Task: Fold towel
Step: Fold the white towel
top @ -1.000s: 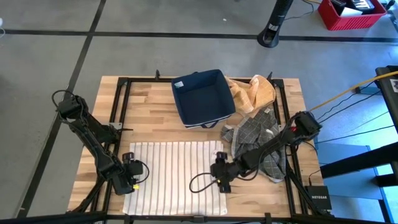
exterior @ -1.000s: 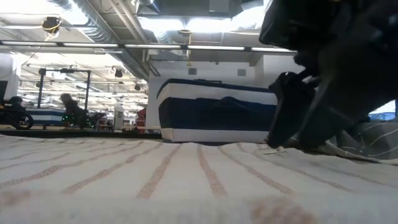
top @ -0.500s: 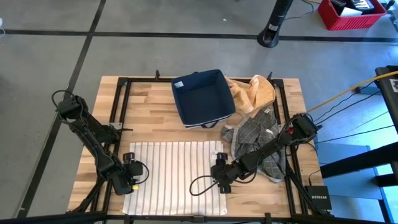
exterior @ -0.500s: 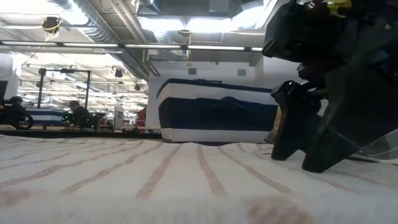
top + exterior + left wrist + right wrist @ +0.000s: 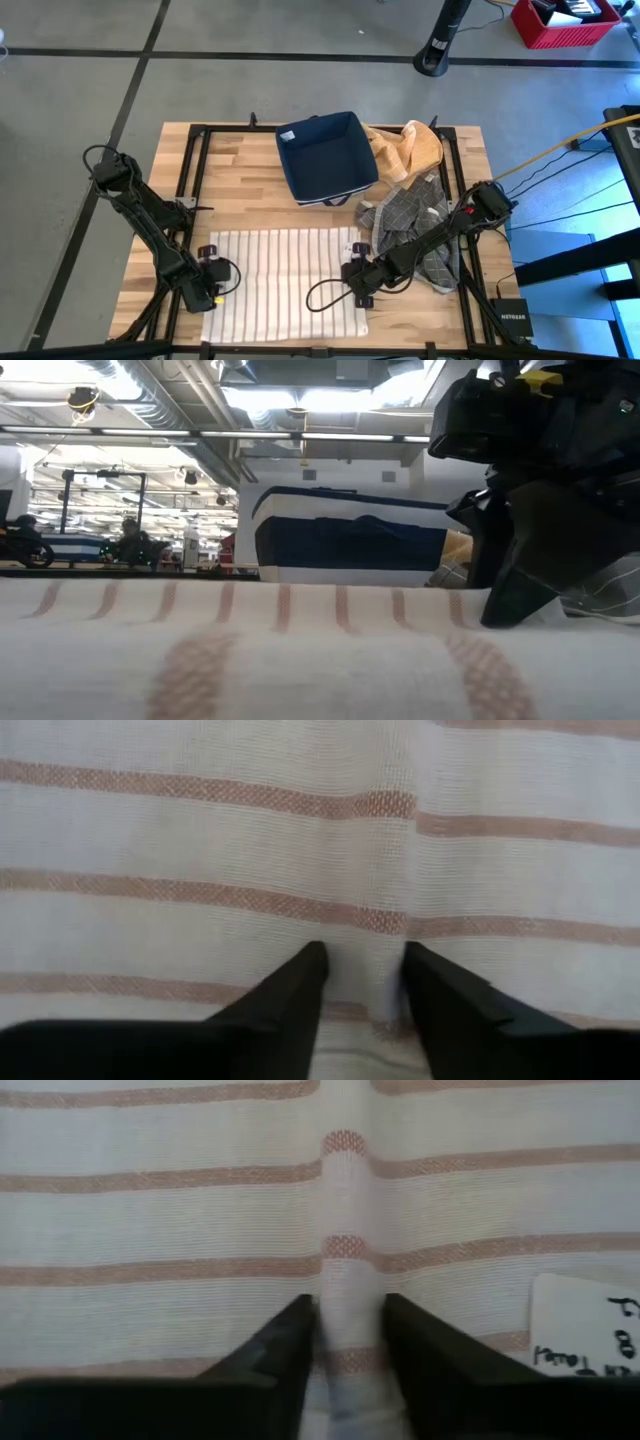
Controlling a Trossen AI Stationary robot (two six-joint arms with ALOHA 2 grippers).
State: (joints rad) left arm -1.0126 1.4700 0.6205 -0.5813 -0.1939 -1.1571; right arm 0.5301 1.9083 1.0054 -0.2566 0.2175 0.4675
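The towel [image 5: 285,285], white with thin reddish stripes, lies spread on the near half of the wooden table. My left gripper [image 5: 212,290] stands at its left edge and my right gripper [image 5: 357,283] at its right edge. Both point steeply down and are still closing on the cloth. Each wrist view shows a narrow ridge of towel raised between the two dark fingers, for the left gripper [image 5: 365,960] and for the right gripper [image 5: 348,1310]. In the low view the towel [image 5: 250,660] humps up in front of my right gripper [image 5: 510,580]. My left gripper is closing on a small raised fold [image 5: 368,935] of the towel near its left edge between its two fingers, coming from above. The rest of the towel lies on the table. My right gripper is closing on a raised pleat [image 5: 345,1270] near the towel's right edge between its two fingers, from above and slanting. The pleat runs on ahead of the fingers, and the towel around it rests on the table.
A navy fabric bin [image 5: 325,158] stands at the far middle. A tan cloth [image 5: 405,150] and a grey checked cloth [image 5: 410,225] lie heaped to its right, close to my right arm. Black frame rails [image 5: 195,160] run along the table's sides. A white label [image 5: 590,1335] sits on the towel.
Both grippers have partly closed on the towel, each drawing up a ridge of cloth. The right gripper has tipped a little steeper. The towel's near part has humped up in the low view, and its left side has drawn slightly inward.
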